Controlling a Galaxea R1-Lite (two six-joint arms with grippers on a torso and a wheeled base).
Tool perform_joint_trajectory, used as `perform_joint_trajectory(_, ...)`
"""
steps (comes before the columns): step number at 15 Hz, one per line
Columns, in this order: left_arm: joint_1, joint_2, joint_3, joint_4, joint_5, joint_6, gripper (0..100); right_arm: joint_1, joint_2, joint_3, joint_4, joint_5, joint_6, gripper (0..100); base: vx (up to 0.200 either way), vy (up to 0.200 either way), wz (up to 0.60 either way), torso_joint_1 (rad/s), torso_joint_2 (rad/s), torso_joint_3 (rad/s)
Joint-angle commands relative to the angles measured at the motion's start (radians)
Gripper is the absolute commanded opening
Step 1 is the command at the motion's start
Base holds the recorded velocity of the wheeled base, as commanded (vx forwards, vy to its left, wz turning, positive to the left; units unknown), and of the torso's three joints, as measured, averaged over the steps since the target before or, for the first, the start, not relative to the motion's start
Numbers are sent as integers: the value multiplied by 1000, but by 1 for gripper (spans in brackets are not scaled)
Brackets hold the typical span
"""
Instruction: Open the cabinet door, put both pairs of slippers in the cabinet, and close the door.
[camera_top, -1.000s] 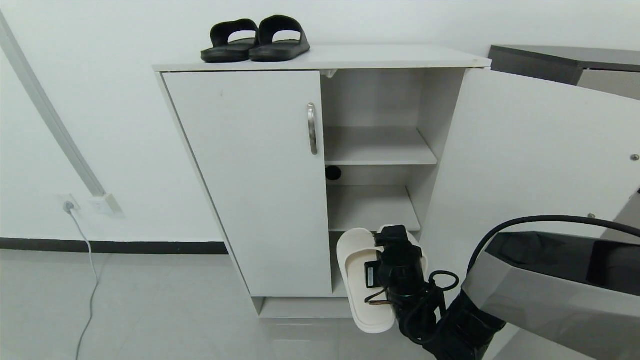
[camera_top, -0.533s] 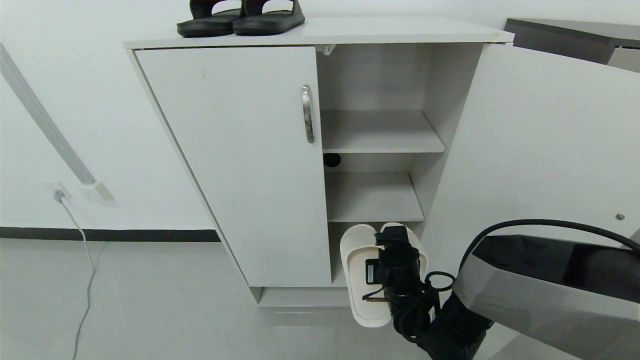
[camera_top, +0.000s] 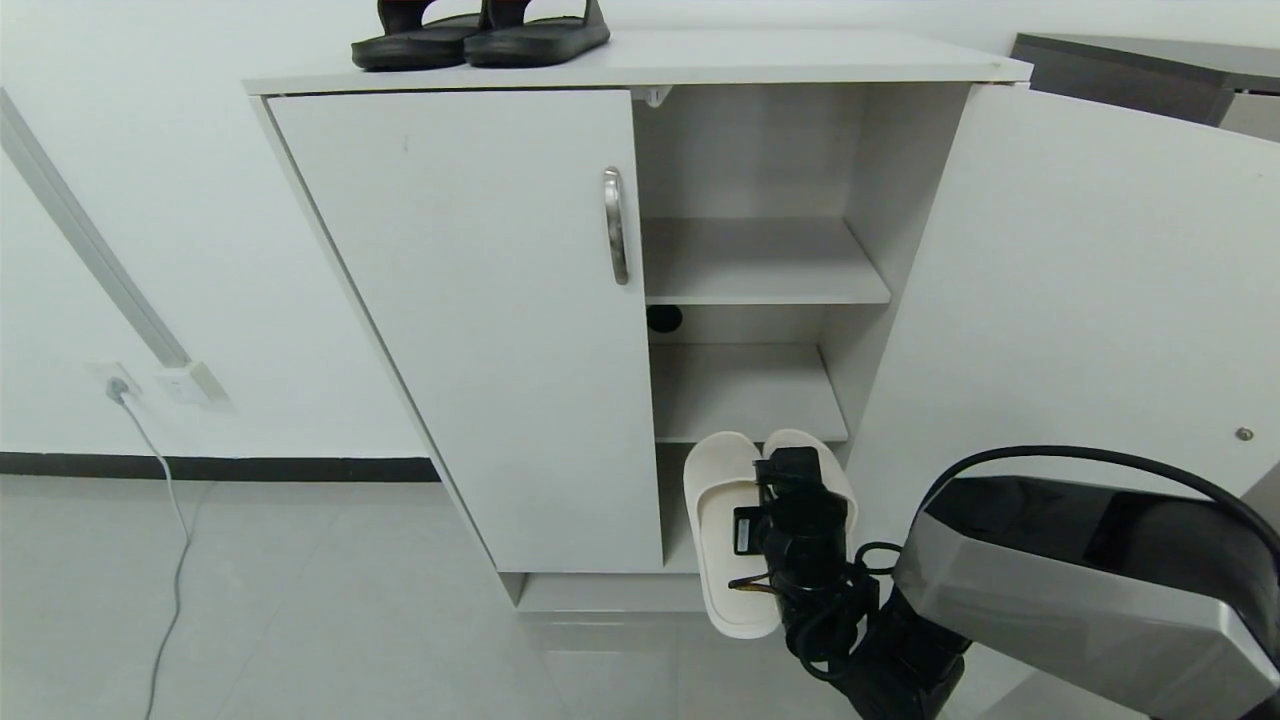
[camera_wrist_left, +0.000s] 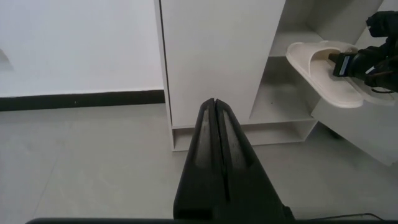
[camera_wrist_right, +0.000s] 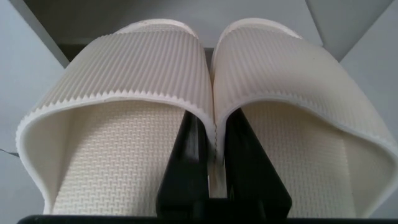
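Note:
A white cabinet (camera_top: 450, 300) stands against the wall with its right door (camera_top: 1080, 290) swung open and its left door shut. A pair of black slippers (camera_top: 480, 35) rests on the cabinet top. My right gripper (camera_top: 790, 475) is shut on a pair of white slippers (camera_top: 720, 530), pinching their inner edges (camera_wrist_right: 211, 124) together, and holds them at the mouth of the bottom compartment (camera_wrist_left: 280, 102). The white slippers (camera_wrist_left: 326, 68) hang above the bottom shelf. My left gripper (camera_wrist_left: 214, 109) is shut and empty, low over the floor in front of the cabinet's left door.
Two bare shelves (camera_top: 760, 265) sit inside the open right half. A metal handle (camera_top: 615, 225) is on the shut left door. A wall socket with a cable (camera_top: 150, 450) is at the left. A grey unit (camera_top: 1150, 70) stands behind the open door.
My right gripper has carried the white slippers forward toward the bottom compartment. The head camera moved closer and lower a second ago, then held almost still.

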Motion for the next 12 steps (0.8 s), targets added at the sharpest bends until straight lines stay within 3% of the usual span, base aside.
perform_joint_trajectory(1, 0, 2, 0, 0, -1, -1, 0, 0, 2, 0, -3, 0, -3, 0, 200, 0, 0, 7, 2, 2)
perform_joint_trajectory(12, 0, 2, 0, 0, -1, 1, 0, -4, 7, -9, -3, 0, -18, 0, 200, 0, 0, 2, 1, 1)
